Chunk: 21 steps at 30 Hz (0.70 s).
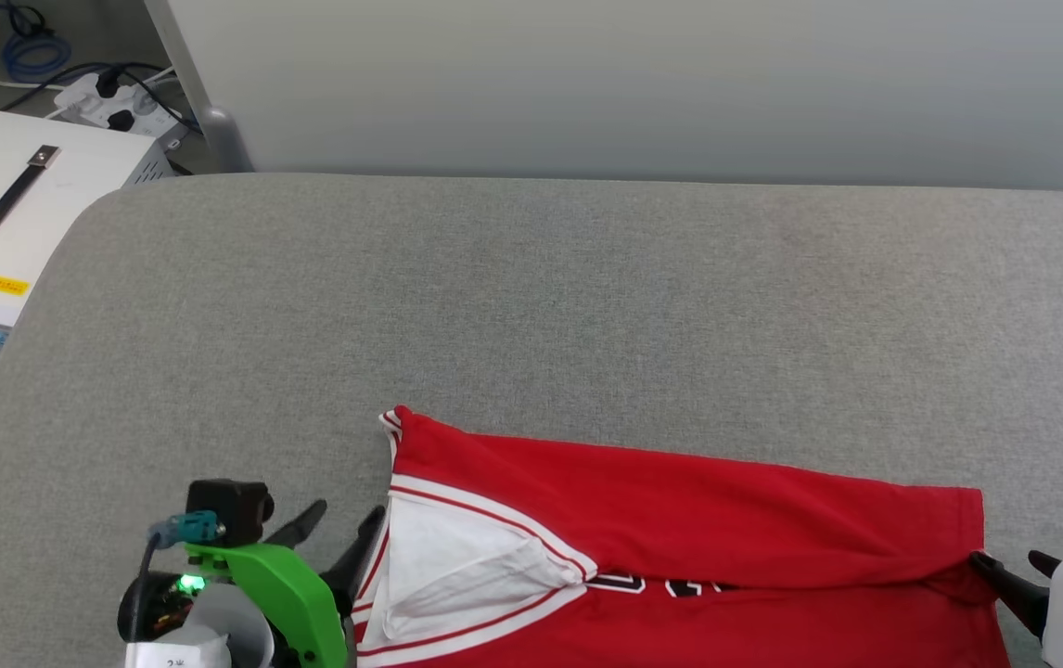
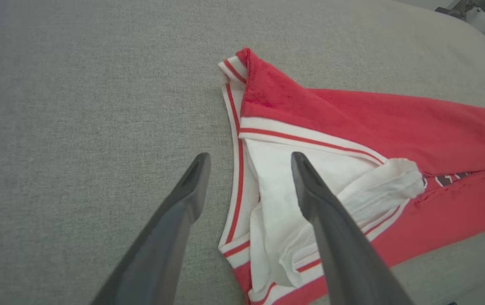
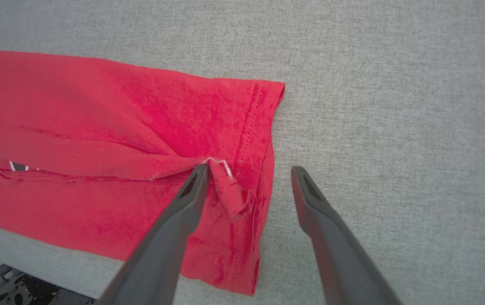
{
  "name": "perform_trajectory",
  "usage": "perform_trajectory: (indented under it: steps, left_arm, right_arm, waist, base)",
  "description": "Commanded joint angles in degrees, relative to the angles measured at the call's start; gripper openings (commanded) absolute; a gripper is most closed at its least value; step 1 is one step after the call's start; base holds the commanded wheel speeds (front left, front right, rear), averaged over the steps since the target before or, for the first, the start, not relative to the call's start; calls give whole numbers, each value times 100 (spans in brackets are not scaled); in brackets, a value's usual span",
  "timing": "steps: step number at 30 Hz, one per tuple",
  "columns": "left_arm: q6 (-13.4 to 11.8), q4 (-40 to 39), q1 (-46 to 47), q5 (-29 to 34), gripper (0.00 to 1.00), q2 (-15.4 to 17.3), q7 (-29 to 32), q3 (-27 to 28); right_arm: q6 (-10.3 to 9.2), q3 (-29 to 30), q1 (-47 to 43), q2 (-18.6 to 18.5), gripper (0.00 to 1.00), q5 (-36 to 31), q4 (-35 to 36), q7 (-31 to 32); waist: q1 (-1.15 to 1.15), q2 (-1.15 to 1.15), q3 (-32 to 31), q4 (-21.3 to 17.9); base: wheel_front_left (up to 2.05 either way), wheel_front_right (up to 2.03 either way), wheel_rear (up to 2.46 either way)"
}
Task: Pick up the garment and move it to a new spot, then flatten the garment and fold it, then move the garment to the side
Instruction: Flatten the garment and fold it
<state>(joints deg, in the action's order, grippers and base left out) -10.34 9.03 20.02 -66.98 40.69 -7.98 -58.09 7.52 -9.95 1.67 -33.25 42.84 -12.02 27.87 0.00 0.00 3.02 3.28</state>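
The red garment [image 1: 680, 520] lies on the grey couch-like surface [image 1: 531, 297], folded lengthwise, its neck end [image 1: 457, 566] with red-and-white trim at the left and its hem at the right. Black lettering peeks out under the fold. My left gripper [image 1: 346, 531] is open beside the neck end; in the left wrist view its fingers straddle the striped trim of the garment [image 2: 352, 123], holding nothing. My right gripper [image 1: 1014, 561] is open at the hem corner; in the right wrist view its fingers stand apart over the hem of the garment [image 3: 141, 118], one finger touching a small raised fold.
A white equipment box [image 1: 21, 213] with a black handle stands on the floor at the left, with a power strip [image 1: 123, 107] and cables behind it. A pale wall panel [image 1: 643, 83] runs along the back of the surface.
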Motion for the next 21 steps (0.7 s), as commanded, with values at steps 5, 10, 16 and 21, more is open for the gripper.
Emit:
perform_trajectory:
  steps: [5, 10, 16, 21]
  left_arm:
    - [-327, -275, -50, 155, 100, 64, -521, 431]
    - [-492, -507, -116, 372, 100, 58, -657, 718]
    - [-508, -503, -254, 694, 100, -70, -696, 1045]
    - [-438, -455, -427, 982, 100, -192, -700, 1386]
  right_arm:
    - [-3, 691, -191, 364, 100, 63, 271, 588]
    - [-3, 1440, -179, 924, 100, -179, 510, 1036]
    - [-3, 2173, -80, 1646, 100, -897, 410, 1469]
    - [-3, 2664, 20, 2079, 100, -1343, 128, 1645]
  waist:
    - [0, 0, -63, 9]
    - [0, 0, 40, 46]
    - [0, 0, 210, 132]
    - [0, 0, 356, 249]
  base:
    - [0, 0, 0]
    - [0, 0, 0]
    - [0, 0, 0]
    - [0, 0, 0]
